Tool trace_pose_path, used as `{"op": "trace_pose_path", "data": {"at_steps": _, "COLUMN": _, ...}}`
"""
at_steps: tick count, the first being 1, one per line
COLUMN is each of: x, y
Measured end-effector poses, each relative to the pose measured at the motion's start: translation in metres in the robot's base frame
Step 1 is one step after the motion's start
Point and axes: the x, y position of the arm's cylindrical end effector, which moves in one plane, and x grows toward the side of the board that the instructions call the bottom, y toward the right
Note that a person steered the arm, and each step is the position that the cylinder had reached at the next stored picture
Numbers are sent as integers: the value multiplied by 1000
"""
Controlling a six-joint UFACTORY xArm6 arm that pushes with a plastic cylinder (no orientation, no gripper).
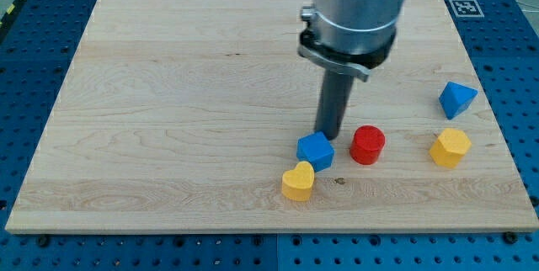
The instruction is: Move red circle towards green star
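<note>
The red circle (368, 145) stands on the wooden board (168, 103) at the view's lower right. No green star shows in this view. My tip (327, 134) is on the board just left of the red circle and right above the blue cube (315, 150), touching or nearly touching its top edge. The rod rises to the grey arm body (358, 10) at the view's top.
A yellow heart (298, 181) lies just below and left of the blue cube. A yellow hexagon (450, 146) is right of the red circle. A blue triangle-like block (456, 99) sits near the board's right edge. A marker tag (462, 7) is at the top right corner.
</note>
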Motion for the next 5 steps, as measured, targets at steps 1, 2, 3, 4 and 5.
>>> {"op": "trace_pose_path", "data": {"at_steps": 1, "x": -15, "y": 36}}
{"op": "trace_pose_path", "data": {"at_steps": 2, "x": -11, "y": 95}}
{"op": "trace_pose_path", "data": {"at_steps": 3, "x": 20, "y": 131}}
{"op": "trace_pose_path", "data": {"at_steps": 4, "x": 70, "y": 131}}
{"op": "trace_pose_path", "data": {"at_steps": 5, "x": 83, "y": 106}}
